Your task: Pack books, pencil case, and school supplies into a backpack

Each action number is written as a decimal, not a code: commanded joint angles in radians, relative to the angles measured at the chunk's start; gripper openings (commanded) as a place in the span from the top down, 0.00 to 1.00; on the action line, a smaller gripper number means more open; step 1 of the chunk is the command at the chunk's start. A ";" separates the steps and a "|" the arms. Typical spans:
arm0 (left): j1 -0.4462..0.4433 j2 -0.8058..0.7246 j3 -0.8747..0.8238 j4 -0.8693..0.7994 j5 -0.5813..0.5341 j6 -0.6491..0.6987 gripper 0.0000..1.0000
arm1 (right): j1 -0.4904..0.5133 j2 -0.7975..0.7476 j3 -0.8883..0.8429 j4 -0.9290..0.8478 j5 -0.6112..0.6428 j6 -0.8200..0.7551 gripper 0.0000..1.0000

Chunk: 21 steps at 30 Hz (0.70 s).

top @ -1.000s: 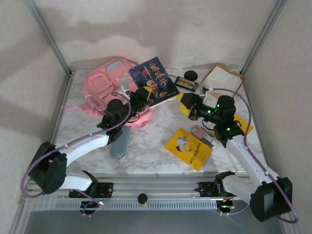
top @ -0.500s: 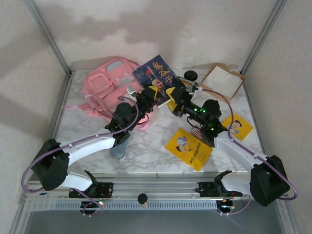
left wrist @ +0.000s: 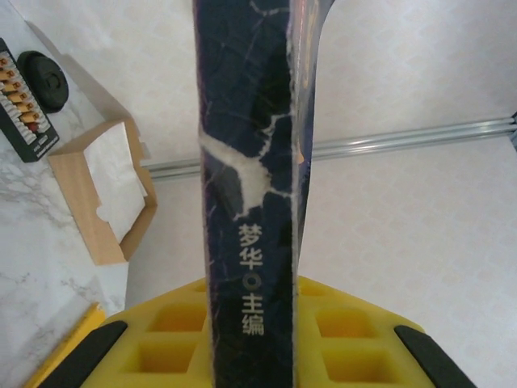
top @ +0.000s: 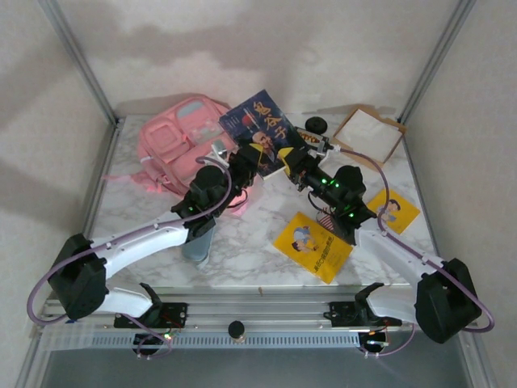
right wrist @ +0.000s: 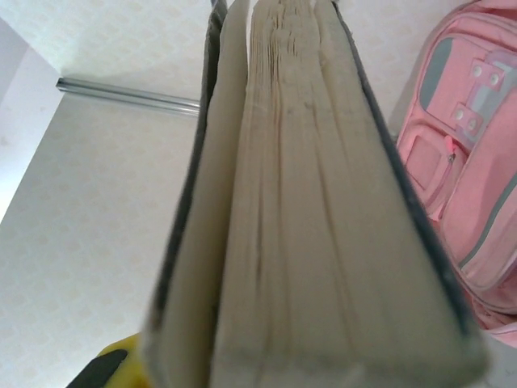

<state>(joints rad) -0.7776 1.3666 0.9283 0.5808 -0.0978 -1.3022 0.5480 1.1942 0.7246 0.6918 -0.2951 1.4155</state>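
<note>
Marbled white surface (top: 242, 242) between pale walls carries everything. Our left fingers (left wrist: 347, 343) are clamped on the spine side of the dark blue book (left wrist: 250, 202), and our right fingers (right wrist: 133, 356) look closed on its page edge. Both arms hold it lifted, its long axis slanting up and away from the fingers toward the back wall. Just left of it lies the pink backpack (top: 174, 137), nearer our left arm; we cannot tell whether its mouth is open. The spine reads 梦华 主编, and the cover's yellow characters look like 鬼谷子.
</note>
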 commanded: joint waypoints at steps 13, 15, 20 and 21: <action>0.139 0.062 0.341 -0.978 -0.084 1.040 0.30 | -0.219 -0.165 0.029 -0.396 -0.117 -0.268 1.00; 0.156 0.151 0.406 -1.063 -0.097 1.083 0.29 | -0.247 -0.174 0.020 -0.414 -0.162 -0.279 1.00; 0.210 0.326 0.522 -1.233 -0.108 1.153 0.30 | -0.303 -0.220 -0.007 -0.486 -0.191 -0.316 1.00; 0.216 0.347 0.534 -1.259 -0.097 1.169 0.30 | -0.313 -0.223 -0.008 -0.494 -0.202 -0.317 1.00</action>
<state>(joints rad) -0.5842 1.6741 1.4113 -0.4683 -0.1802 -0.2436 0.2584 1.0100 0.7204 0.1764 -0.4397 1.1435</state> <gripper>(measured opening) 0.698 0.159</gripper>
